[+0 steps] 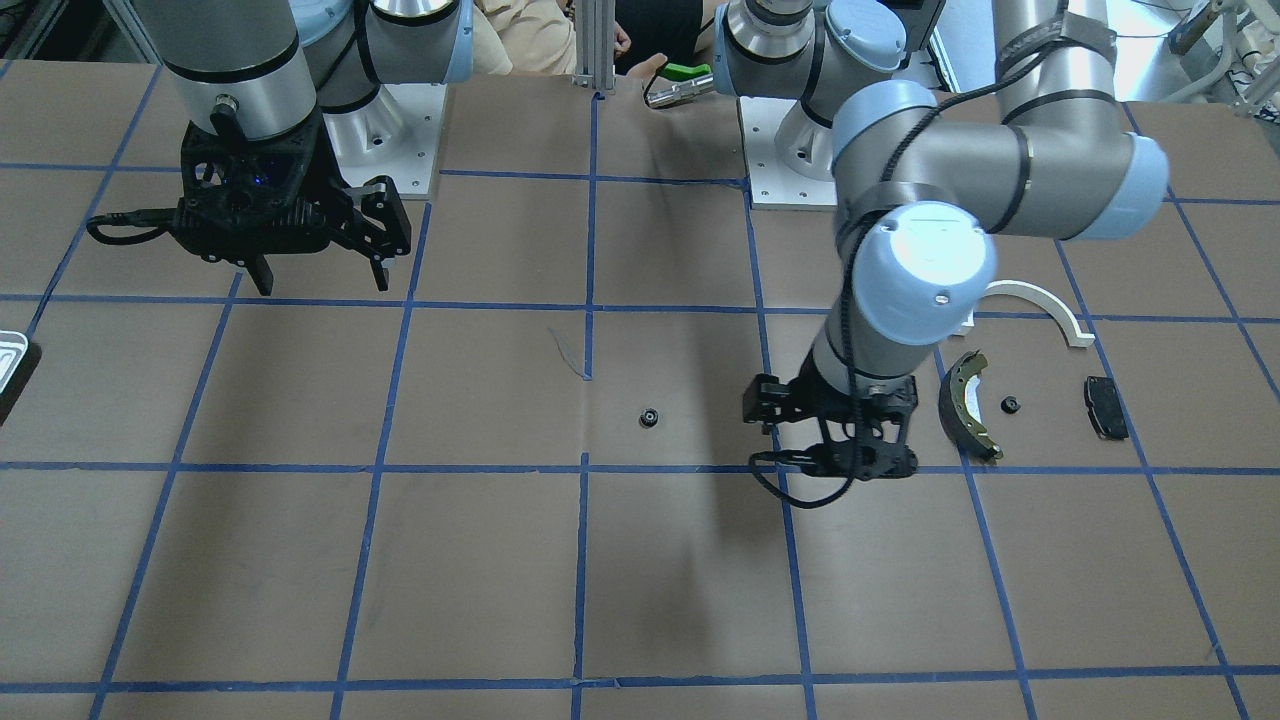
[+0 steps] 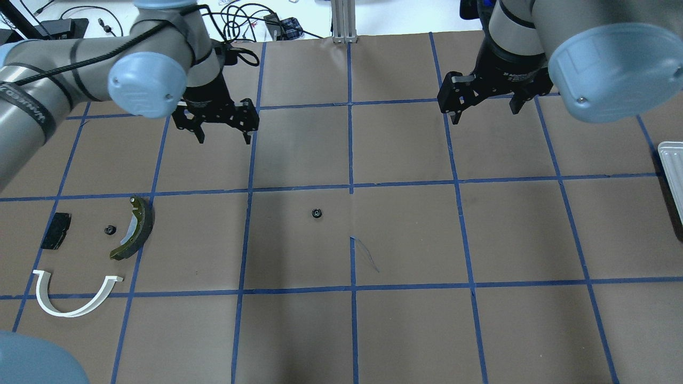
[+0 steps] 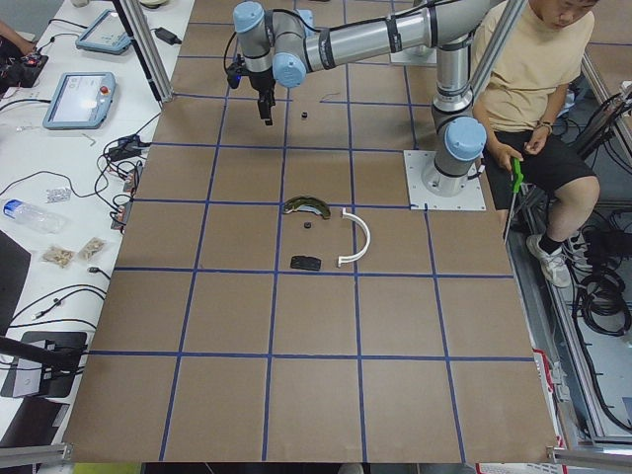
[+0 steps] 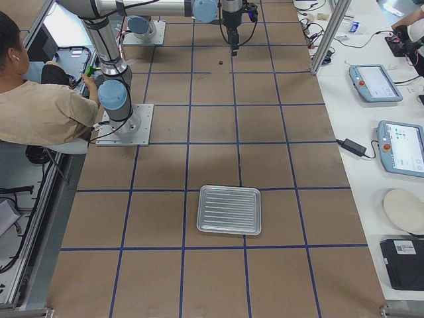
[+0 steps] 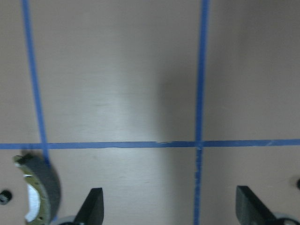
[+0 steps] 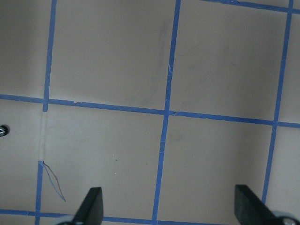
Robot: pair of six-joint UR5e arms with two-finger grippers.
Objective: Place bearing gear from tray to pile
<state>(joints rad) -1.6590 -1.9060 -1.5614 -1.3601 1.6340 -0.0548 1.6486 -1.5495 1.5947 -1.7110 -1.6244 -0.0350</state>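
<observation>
You are midway through the transfer. The bearing gear [image 2: 317, 213] lies alone on the brown table [image 2: 480, 320] near the centre of the overhead view. It is well apart from the tray [image 2: 671, 154] at the right edge and from the pile [image 2: 133, 234] at the lower left.

Neither claw holds anything. The left gripper [image 2: 224, 136] hangs above the table at the upper left of that view with its fingers spread apart, and its wrist camera shows only tape lines and paper between them. The right gripper [image 2: 483, 112], at the upper right, is likewise spread wide.

In the pile you have the brake shoe [image 2: 140, 216], the white arc [image 2: 69, 308], the black pad [image 2: 56, 230], and a second gear [image 2: 109, 230] sitting between pad and shoe.

I judge that the pick-up from mid-table falls to the left arm, since it is the one nearer the pile. Bring it toward frame centre and lower it straight over the gear. Centre the fingers carefully, because the part is small and low and a slight offset could push it aside rather than grip it.
</observation>
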